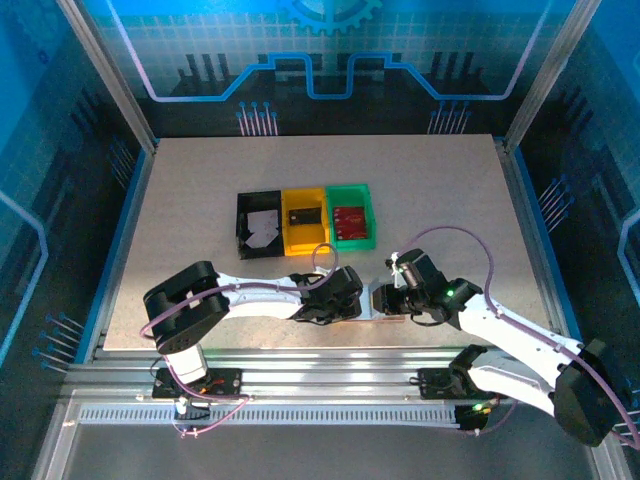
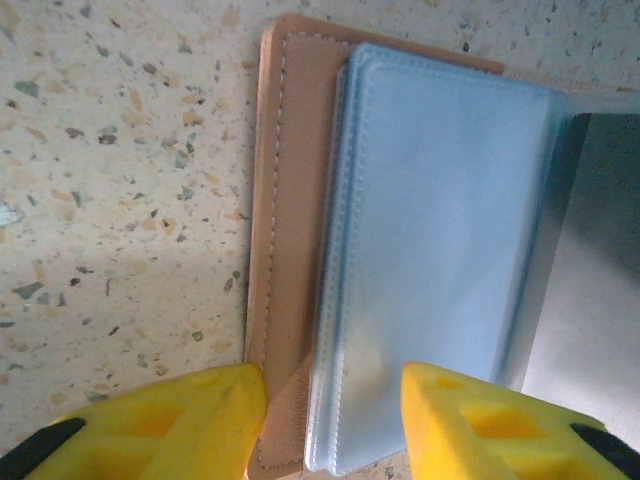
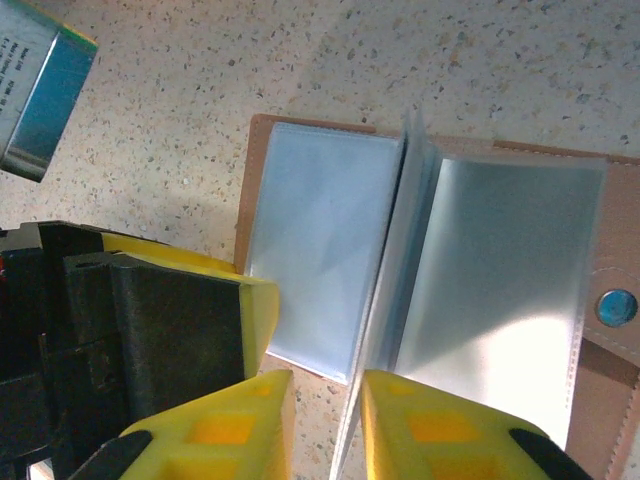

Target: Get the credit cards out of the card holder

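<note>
The tan card holder (image 1: 372, 302) lies open near the table's front edge, between both grippers. Its clear sleeves (image 2: 440, 220) fan out over the tan cover (image 2: 290, 200). My left gripper (image 2: 330, 385) is open and straddles the holder's stitched edge, one finger on the table side and the other over the sleeves. My right gripper (image 3: 327, 385) is narrowly open, with one upright sleeve leaf (image 3: 400, 250) running between its fingers against the right one. I cannot tell whether the sleeves hold cards. A white card (image 1: 262, 226), a dark card (image 1: 303, 215) and a red card (image 1: 350, 215) lie in trays.
A black tray (image 1: 243, 205), a yellow tray (image 1: 290, 240) and a green tray (image 1: 366, 205) stand side by side at mid-table. Metal frame posts and blue panels wall the table. The holder's snap tab (image 3: 615, 307) lies at its right side.
</note>
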